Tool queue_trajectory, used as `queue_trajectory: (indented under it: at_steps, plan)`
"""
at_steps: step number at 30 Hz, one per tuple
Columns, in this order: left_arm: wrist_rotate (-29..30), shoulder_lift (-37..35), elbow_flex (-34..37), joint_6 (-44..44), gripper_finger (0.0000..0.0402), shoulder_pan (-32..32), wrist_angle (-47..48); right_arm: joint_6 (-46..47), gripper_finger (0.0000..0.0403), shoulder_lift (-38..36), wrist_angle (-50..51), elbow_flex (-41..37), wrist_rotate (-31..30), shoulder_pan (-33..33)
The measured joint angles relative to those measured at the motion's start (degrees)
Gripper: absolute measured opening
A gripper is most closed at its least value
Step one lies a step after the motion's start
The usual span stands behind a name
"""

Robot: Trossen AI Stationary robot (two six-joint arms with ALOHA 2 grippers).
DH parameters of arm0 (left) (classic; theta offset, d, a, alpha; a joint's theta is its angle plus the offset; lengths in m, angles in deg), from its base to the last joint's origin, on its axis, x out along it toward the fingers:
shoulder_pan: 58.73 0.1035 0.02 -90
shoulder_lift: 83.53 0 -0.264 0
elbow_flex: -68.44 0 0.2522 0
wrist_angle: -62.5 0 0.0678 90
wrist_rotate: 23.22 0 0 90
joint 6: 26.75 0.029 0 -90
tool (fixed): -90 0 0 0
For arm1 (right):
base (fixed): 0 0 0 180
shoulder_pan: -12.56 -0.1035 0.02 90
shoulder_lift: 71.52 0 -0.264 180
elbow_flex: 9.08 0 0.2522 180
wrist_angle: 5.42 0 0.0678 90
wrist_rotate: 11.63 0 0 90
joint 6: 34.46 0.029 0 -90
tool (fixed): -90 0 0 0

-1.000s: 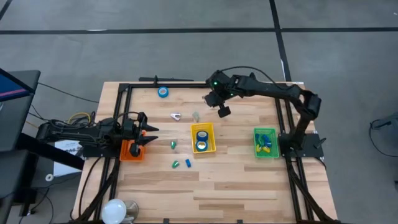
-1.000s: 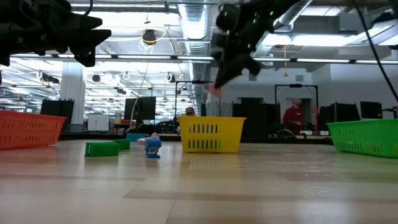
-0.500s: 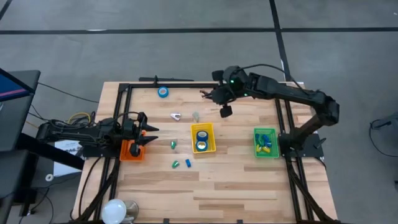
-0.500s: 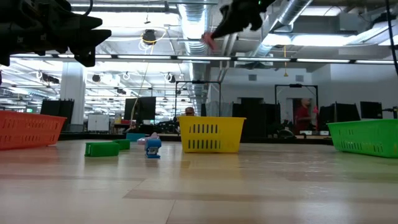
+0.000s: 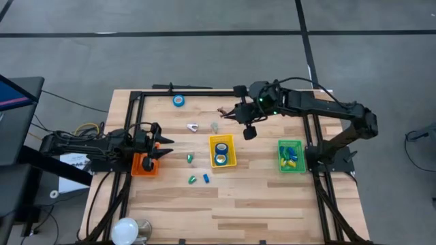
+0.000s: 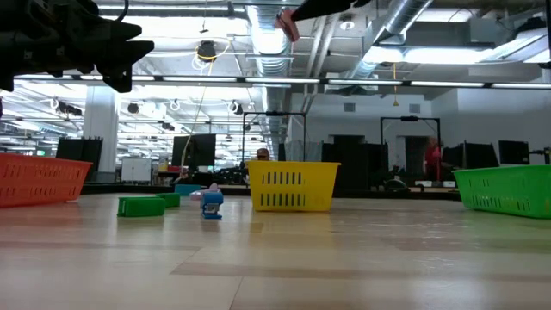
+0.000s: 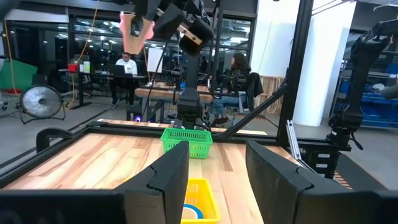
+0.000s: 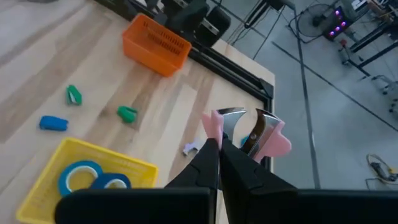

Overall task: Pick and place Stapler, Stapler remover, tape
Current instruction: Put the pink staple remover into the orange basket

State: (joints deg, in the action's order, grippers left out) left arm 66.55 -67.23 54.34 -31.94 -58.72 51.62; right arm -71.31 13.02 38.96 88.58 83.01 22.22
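My right gripper (image 5: 227,112) hangs high over the table's far middle, shut on a pink staple remover (image 8: 249,132), which also shows in the low view (image 6: 288,24). One blue tape roll (image 5: 178,101) lies flat near the far edge. Two more tape rolls (image 5: 221,153) lie in the yellow basket (image 5: 232,151). Small green and blue staplers (image 5: 193,180) lie on the wood near the middle. My left gripper (image 7: 217,180) stands open and empty over the orange basket (image 5: 143,165) at the table's left. My right gripper pinches the pink staple remover between its two fingers (image 8: 211,155), at the end nearest them (image 8: 231,144). Its pink wings and metal claws stick out past the fingertips. The fingers slant down toward the table's left. The remover is lifted well clear of the table.
A green basket (image 5: 291,156) with blue and yellow pieces stands at the right. A small white piece (image 5: 193,126) and a pale one (image 5: 214,126) lie on the wood beyond the yellow basket. A black frame (image 5: 136,102) runs round the table. People sit in the room behind.
My right gripper has risen well above the table with the pink staple remover, staying shut on it, and has tipped up nearer to level. The remover has gone up with it, up to the top of the low view.
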Motion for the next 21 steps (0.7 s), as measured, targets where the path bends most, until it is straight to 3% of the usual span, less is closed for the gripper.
queue_trajectory:
  at_steps: [8,15,21]
  plan:
    - [0.07,0.0,0.0,-0.55,0.015,0.01,-6.44,2.64,0.0,0.0,-0.51,0.0,-0.05,-1.15]
    - [0.17,0.09,-0.11,-6.38,0.015,0.0,-11.01,5.43,0.0,0.0,-1.71,0.0,-0.2,-0.87]
    - [-1.42,5.07,-3.9,-8.88,0.015,0.01,-11.02,5.96,0.0,0.0,-4.16,0.0,-0.19,-0.87]
